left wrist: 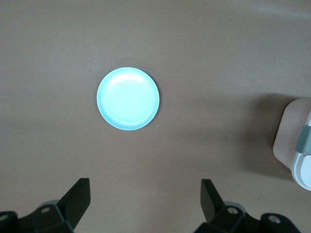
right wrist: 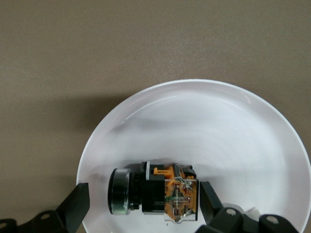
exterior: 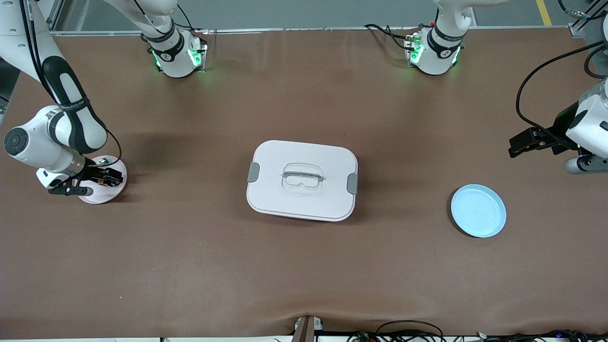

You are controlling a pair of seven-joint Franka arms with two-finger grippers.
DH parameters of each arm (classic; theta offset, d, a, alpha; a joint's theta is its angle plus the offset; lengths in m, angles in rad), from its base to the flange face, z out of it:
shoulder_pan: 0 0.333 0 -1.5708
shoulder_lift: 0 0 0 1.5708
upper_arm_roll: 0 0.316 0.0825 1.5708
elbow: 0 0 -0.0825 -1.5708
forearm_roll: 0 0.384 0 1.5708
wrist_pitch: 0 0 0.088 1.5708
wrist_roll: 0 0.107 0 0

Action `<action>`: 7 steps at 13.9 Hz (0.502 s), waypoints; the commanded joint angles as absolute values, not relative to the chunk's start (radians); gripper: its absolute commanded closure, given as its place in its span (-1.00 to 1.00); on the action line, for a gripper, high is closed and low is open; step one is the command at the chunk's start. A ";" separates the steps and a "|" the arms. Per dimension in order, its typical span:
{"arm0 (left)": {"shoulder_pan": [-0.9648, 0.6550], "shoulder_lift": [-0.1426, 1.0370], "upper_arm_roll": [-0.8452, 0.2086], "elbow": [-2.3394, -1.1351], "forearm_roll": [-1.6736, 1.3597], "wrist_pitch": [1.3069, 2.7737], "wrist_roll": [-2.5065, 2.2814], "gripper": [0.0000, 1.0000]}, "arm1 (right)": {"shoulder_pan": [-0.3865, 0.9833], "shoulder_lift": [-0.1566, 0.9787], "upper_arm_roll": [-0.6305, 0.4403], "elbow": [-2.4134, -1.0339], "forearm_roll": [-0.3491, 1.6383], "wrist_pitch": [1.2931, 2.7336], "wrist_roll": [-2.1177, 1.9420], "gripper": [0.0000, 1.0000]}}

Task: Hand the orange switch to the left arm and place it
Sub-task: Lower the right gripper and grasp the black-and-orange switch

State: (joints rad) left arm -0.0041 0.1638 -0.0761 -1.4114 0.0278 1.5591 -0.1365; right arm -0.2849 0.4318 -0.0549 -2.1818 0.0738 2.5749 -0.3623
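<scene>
Desk (exterior: pixel 304 275): brown surface, both arm bases along the edge farthest from the front camera.

Box (exterior: pixel 302 180): white, lidded, grey clasps on its two short sides, recessed handle on top. It sits mid-desk, squarely between the two plates.

Blue plate (exterior: pixel 478 211): toward the left arm's end of the desk, nothing on it. White plate (exterior: pixel 102 180): toward the right arm's end, carrying the switch.

Left claw (left wrist: pixel 146 204): spread wide, holding nothing, up in the air over bare desk near the blue plate. This arm waits.

Right claw (right wrist: pixel 144 204): also spread wide, down low over the white plate, its fingers (right wrist: pixel 77 204) straddling the orange switch (right wrist: pixel 155 191) without pinching it.

Orange switch: lies on its side on the white plate. In the right wrist view its long axis runs across the gap, from one finger toward the other. The round dark button end points at one finger; the orange block with metal terminals points at the other. The button face itself is edge-on, colour not readable.

Step in hand (judgement): right-arm grasp of the switch. The fingers look set to close along the long axis, end to end, which is the longest span. Settle low enough to catch the body rather than the terminals, centre it between the fingers, then close slowly so it does not roll or skid on the glossy plate. Lift clear before any travel toward the box, and hand over high or to one side of it.
</scene>
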 commanded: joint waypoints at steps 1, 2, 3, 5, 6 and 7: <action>0.000 0.153 -0.077 -1.405 0.011 1.548 -0.127 -1.00 | -0.304 0.448 -0.044 -2.164 0.092 2.576 -0.382 -1.00; 0.002 0.155 -0.077 -1.405 0.011 1.548 -0.126 -1.00 | -0.305 0.448 -0.044 -2.164 0.092 2.576 -0.382 -1.00; 0.002 0.155 -0.077 -1.405 0.006 1.548 -0.126 -1.00 | -0.307 0.448 -0.043 -2.164 0.092 2.576 -0.382 -1.00; 0.002 0.155 -0.077 -1.405 0.003 1.548 -0.126 -1.00 | -0.310 0.448 -0.043 -2.164 0.092 2.577 -0.382 -1.00; 0.002 0.153 -0.077 -1.405 0.005 1.548 -0.126 -1.00 | -0.310 0.448 -0.043 -2.164 0.092 2.577 -0.382 -1.00; 0.002 0.155 -0.077 -1.405 0.005 1.548 -0.126 -1.00 | -0.311 0.449 -0.043 -2.164 0.092 2.577 -0.382 -1.00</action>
State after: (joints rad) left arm -0.0032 0.1638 -0.0761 -1.4114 0.0207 1.5591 -0.1365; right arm -0.2883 0.4338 -0.0565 -2.1814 0.0745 2.5755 -0.3623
